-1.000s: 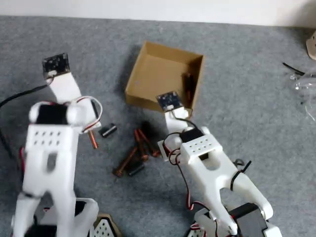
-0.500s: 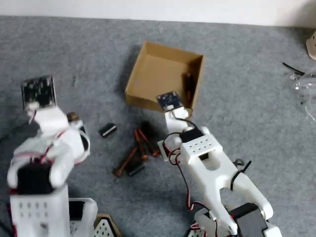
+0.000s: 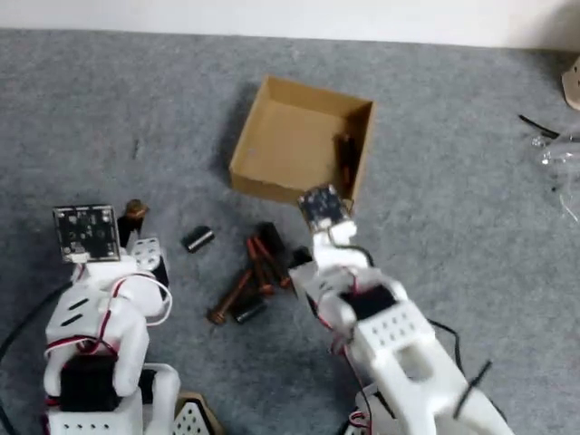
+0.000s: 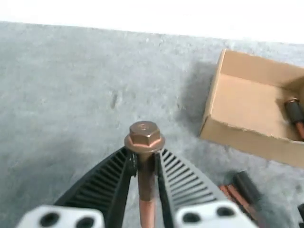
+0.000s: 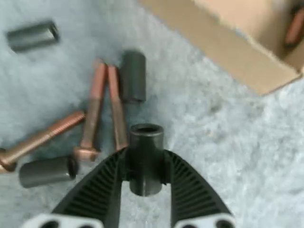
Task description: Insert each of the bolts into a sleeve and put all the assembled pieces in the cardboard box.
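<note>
Two loaded grippers, well apart over a grey mat (image 3: pixel 453 109). The left gripper (image 4: pixel 146 154) is closed to a narrow gap on the shank of a copper-coloured bolt (image 4: pixel 145 135). The bolt's hexagonal head stands clear above the fingertips. Its shank runs down between the fingers across their length, and the threaded end is hidden. The right gripper (image 5: pixel 145 154) is clamped likewise on a dark sleeve (image 5: pixel 146 135), long axis across the fingers, with the open bore facing up. In the high view the bolt sits at left centre of the frame and the held sleeve near the centre. The sleeve therefore lies to the right of the bolt, with loose bolts (image 3: pixel 258 263) and a loose sleeve (image 3: pixel 198 239) on the mat between them. The cardboard box (image 3: pixel 288 136) stands above this pile, in the upper centre, with one assembled piece (image 3: pixel 345 156) against its right wall; the right gripper is the nearer to it. Judged from this arrangement, mating turns on bringing the two long axes into one line, with the bolt's threaded end, not its head, facing the bore. At present the head is up and the threaded end points down, so no turning round seems needed.
</note>
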Robot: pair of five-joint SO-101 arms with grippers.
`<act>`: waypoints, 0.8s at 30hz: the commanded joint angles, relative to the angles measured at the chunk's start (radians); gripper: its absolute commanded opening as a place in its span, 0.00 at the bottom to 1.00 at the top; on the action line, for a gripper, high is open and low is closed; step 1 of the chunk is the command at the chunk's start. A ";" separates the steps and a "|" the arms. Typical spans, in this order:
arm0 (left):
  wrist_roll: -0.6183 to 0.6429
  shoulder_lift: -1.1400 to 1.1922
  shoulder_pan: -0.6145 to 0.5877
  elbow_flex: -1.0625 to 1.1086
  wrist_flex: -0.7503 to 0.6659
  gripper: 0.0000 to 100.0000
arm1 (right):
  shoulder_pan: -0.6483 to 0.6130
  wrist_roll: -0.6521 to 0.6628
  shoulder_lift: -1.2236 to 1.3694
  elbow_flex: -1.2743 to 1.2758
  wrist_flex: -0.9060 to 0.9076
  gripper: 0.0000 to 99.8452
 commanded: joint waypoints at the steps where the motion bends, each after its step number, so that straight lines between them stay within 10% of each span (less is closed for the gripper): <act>1: 0.026 -0.030 0.116 0.008 -0.091 0.00 | -0.036 0.011 -0.206 0.051 -0.090 0.00; 13: 0.230 -0.030 0.232 0.117 -0.479 0.00 | -0.137 0.011 -0.644 0.341 -0.278 0.00; 24: 0.354 -0.030 0.374 0.128 -0.532 0.00 | -0.139 0.083 -0.920 0.479 -0.277 0.00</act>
